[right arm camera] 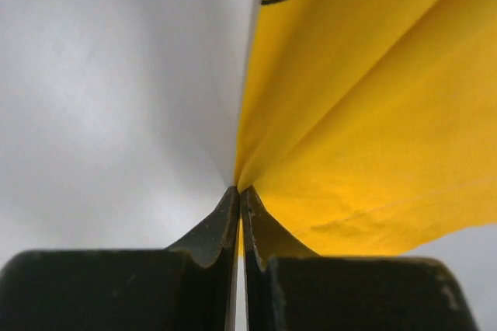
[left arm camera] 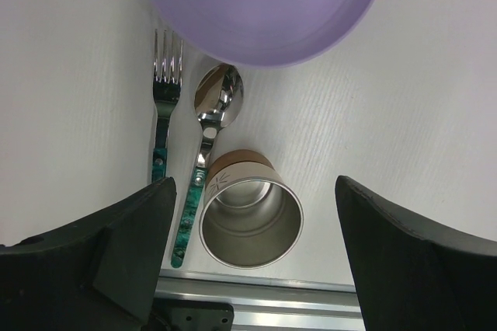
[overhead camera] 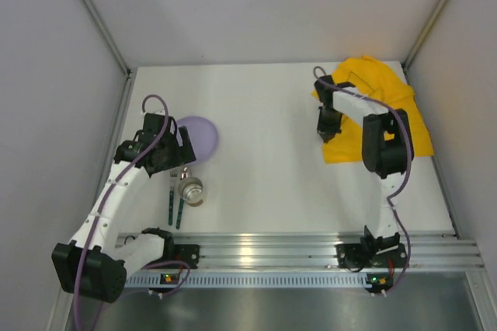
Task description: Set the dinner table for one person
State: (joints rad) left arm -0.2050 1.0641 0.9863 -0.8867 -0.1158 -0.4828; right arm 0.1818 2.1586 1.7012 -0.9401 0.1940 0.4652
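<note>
At the far right of the dinner table (overhead camera: 272, 183) the right gripper (right arm camera: 239, 191) pinches an edge of the crumpled yellow cloth (right arm camera: 373, 113) — not yet spread; near left, plate (overhead camera: 198, 135), fork (left arm camera: 161, 125), spoon (left arm camera: 213, 109) and cup (left arm camera: 250, 222) cluster under the left gripper (left arm camera: 255, 187) — gaping, empty

The space is enclosed by plain pale-grey panel walls (overhead camera: 256, 5) (joined at the corners by aluminium posts (overhead camera: 95, 12)) and evenly lit.
</note>
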